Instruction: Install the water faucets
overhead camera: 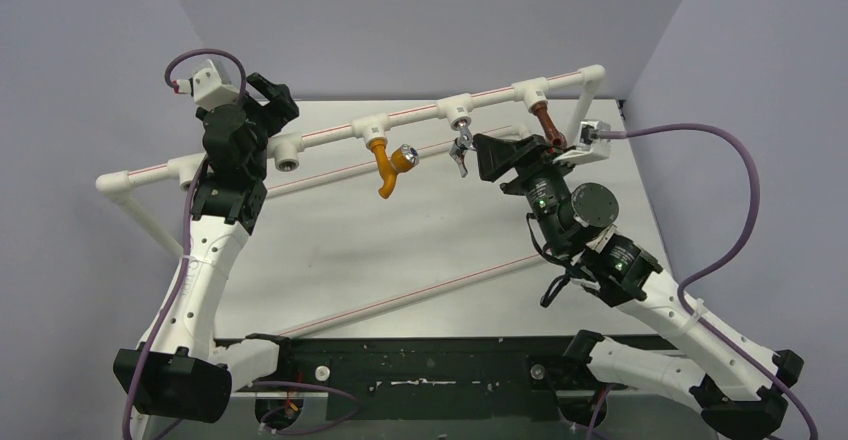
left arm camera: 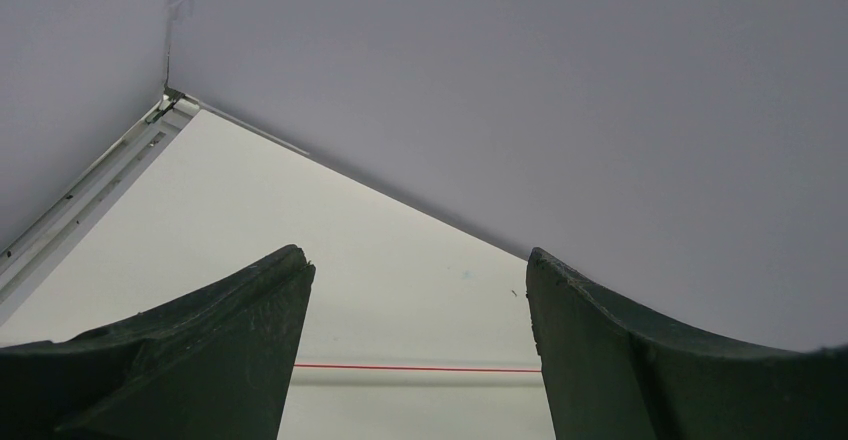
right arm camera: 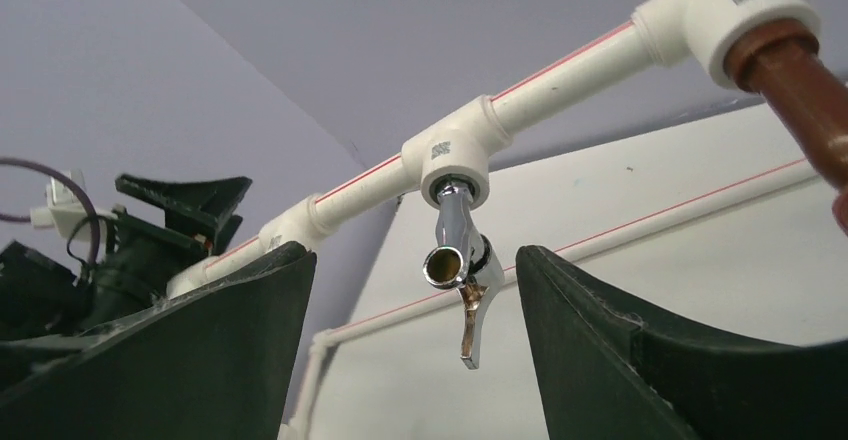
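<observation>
Both ends released: left gripper (left arm camera: 420, 265) empty, right gripper (right arm camera: 410, 260) straddling silver faucet (right arm camera: 458, 222), untouched, at tee (right arm camera: 455, 152) right of pipe's (right arm camera: 570, 65) middle. Close squarely on body, twist gently.

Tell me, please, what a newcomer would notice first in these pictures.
A white pipe rail crosses the back of the table, with three faucets hanging from it: an orange faucet at the middle, a silver faucet beside it and a brown faucet at the right. The right gripper stands open facing the silver faucet, holding nothing.
</observation>
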Controlling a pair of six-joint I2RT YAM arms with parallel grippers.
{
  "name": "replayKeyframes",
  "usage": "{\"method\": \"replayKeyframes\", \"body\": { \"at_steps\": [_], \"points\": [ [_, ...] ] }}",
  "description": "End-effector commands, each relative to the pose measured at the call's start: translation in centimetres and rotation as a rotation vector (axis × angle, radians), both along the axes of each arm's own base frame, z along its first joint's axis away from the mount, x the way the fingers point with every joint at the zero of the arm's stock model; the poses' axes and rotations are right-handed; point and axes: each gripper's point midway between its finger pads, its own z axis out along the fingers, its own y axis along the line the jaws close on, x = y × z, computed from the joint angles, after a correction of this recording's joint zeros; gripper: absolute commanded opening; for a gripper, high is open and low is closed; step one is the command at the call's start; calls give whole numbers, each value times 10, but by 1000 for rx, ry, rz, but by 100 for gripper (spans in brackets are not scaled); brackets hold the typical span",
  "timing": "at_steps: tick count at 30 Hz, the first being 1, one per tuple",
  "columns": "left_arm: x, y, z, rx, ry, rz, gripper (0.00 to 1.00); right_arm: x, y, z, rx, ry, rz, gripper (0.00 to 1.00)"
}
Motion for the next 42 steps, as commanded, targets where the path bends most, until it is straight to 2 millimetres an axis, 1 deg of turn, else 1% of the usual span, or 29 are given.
{"method": "replayKeyframes", "body": {
  "at_steps": [1, 2, 3, 6, 10, 13, 15, 18, 21, 24, 27, 29, 31, 39, 42],
  "points": [
    [-15, -1, -119, 65, 385, -20, 76, -9, 1, 33, -323, -189, 65, 74],
    [-16, -1, -119, 65, 386, -19, 76, -9, 1, 33, -400, -217, 71, 73],
    [-15, -1, -119, 66, 386, -20, 76, -10, 3, 37, -440, -243, 85, 72],
    [-15, -1, -120, 65, 389, -20, 76, -10, 4, 38, -666, -330, 111, 71],
    [-15, -2, -121, 66, 392, -23, 76, -12, 5, 37, -980, -487, 153, 69],
    [-15, -2, -121, 65, 392, -23, 76, -12, 1, 29, -1227, -581, 178, 70],
    [-15, -2, -121, 65, 391, -23, 76, -16, 2, 20, -1396, -639, 249, 72],
    [-14, -2, -121, 64, 392, -26, 76, -15, -6, 10, -1616, -675, 283, 72],
    [-15, -3, -122, 63, 392, -26, 76, -9, -17, 1, -1827, -680, 261, 72],
    [-14, -3, -120, 63, 389, -26, 76, -2, -25, -4, -2012, -676, 195, 73],
    [-15, -2, -121, 63, 392, -25, 76, 1, -26, 0, -2148, -697, 105, 73],
    [-14, -3, -121, 62, 391, -27, 76, 3, -24, 7, -2204, -722, 42, 73],
    [-15, -2, -120, 62, 390, -25, 76, 4, -20, 9, -2257, -747, 7, 73],
    [-15, -2, -120, 64, 389, -24, 76, 13, 3, -7, -2563, -786, -48, 75],
    [-15, -3, -120, 64, 388, -26, 76, 17, 8, -10, -2633, -789, -69, 75]
  ]
}}
